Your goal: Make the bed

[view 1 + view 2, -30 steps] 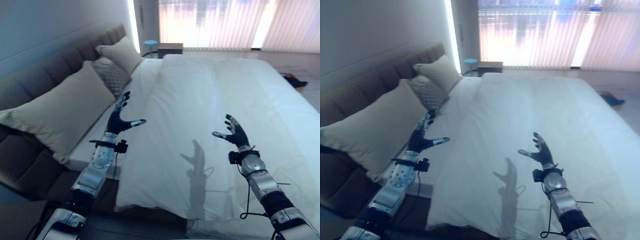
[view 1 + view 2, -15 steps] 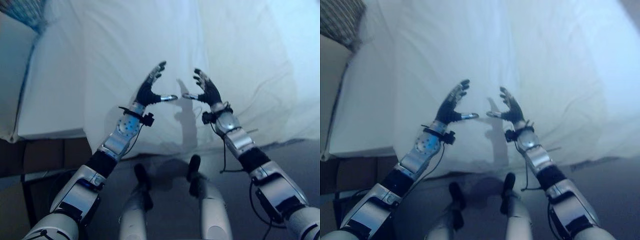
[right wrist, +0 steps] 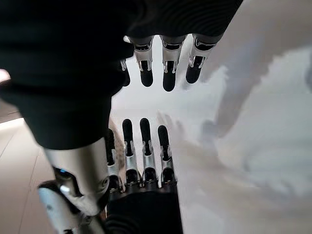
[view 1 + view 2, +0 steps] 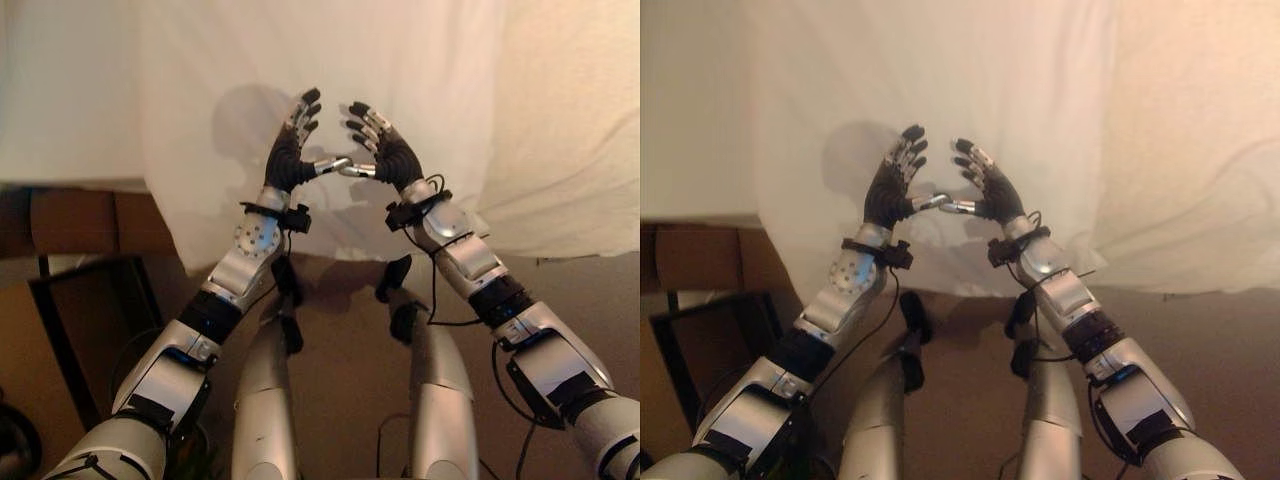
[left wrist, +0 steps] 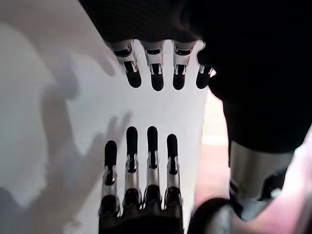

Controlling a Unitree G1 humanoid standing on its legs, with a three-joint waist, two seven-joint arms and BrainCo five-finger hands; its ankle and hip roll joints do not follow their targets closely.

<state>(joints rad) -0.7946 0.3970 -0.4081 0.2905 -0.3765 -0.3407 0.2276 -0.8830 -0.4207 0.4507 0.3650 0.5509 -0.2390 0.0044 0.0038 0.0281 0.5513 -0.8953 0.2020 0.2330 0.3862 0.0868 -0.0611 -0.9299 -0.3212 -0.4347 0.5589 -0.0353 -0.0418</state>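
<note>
Hands, left hand (image 4: 292, 155) and right hand (image 4: 384, 152), raised open, thumbs meeting before white duvet (image 4: 420, 90).

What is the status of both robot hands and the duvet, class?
Left robot hand and right robot hand open, palms facing, thumbs nearly meeting. White duvet hangs over the bed edge, not gripped. Nothing between hands and duvet.

Blanket (image 4: 400, 90): white, draped over the bed's edge, hanging toward the floor.
Left hand (image 4: 290, 150): raised before the blanket, fingers straight and spread, thumb tip meeting the other thumb.
Right hand (image 4: 385, 152): just beside the left hand, palm facing it, fingers straight.
Floor (image 4: 340, 370): brown, below the blanket's hem.
</note>
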